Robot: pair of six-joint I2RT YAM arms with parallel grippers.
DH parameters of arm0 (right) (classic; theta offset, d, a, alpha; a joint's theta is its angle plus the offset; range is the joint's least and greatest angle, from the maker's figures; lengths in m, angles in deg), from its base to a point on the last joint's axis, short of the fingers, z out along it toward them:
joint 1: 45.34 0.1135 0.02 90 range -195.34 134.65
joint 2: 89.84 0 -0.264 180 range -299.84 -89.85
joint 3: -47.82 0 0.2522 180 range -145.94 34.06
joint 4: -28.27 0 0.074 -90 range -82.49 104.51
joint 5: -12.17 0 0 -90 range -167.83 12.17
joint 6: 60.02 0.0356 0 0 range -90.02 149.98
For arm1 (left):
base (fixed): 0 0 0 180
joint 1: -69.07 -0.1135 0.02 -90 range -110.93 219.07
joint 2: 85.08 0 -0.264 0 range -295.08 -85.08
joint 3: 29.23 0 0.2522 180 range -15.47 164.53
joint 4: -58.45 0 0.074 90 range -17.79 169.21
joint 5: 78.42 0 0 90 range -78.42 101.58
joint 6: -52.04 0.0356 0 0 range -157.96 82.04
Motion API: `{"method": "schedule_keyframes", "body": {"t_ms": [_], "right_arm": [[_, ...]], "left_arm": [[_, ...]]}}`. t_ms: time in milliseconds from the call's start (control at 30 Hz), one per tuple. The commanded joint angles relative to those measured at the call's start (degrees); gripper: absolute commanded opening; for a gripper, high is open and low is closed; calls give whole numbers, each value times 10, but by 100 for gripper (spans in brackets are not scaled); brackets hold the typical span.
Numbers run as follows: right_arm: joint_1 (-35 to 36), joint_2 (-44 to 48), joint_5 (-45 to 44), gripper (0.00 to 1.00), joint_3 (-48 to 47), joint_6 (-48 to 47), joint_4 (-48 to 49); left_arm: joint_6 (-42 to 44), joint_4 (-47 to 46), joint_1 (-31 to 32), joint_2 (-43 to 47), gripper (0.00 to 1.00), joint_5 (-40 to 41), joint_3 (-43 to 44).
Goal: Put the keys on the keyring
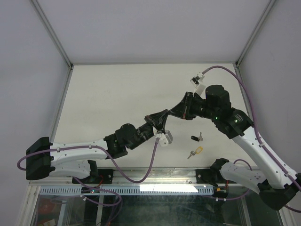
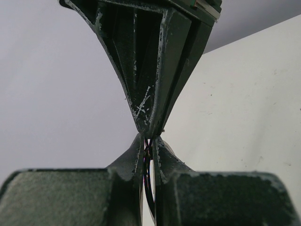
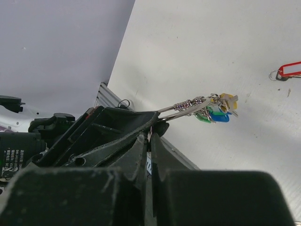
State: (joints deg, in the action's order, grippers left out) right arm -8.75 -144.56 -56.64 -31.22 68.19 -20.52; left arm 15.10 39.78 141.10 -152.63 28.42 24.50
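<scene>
Two robot arms reach in over a white table (image 1: pixel 117 94) and meet tip to tip near its middle, raised above the surface. The left gripper (image 3: pixel 153 117) has its jaws pressed together on the near end of the keyring (image 3: pixel 184 106), a thin silver wire loop with a small coiled section, which sticks out from its tip at a slight upward slant. A small cluster of keys (image 3: pixel 217 112) with yellow, green and blue heads hangs at the far end of the loop, clear of the table. The right gripper (image 3: pixel 149 139) points at the left one from the opposite side, and its tips sit right against the left gripper's tips, at the held end of the ring. Its jaws are fully shut; whether they pinch the wire or anything else cannot be told. Two loose keys lie flat on the table below the right arm, near its front edge: a black key (image 1: pixel 196 137) and, just nearer the edge, a yellow key (image 1: pixel 195 151). They are close together but not touching. A red tag (image 3: pixel 290 69) on a small ring of its own lies farther off on the table, well apart from the grippers.
</scene>
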Motion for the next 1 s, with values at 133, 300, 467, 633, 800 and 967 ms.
{"method": "schedule_keyframes", "body": {"t_ms": [133,300,467,633,800,967], "right_arm": [[4,31,-1,0,4,-82,67],[4,48,19,0,8,-162,67],[4,57,46,0,-2,-198,64],[4,51,63,0,-10,-211,49],[4,53,70,0,-8,-207,54],[4,54,76,0,-12,-206,49]], "left_arm": [[-28,-15,6,11,23,-8,37],[-80,21,6,40,49,-60,35],[-115,35,6,58,46,-75,28],[-120,33,7,60,42,-68,29],[-110,38,6,49,37,-67,36],[-88,47,6,41,31,-59,41]]}}
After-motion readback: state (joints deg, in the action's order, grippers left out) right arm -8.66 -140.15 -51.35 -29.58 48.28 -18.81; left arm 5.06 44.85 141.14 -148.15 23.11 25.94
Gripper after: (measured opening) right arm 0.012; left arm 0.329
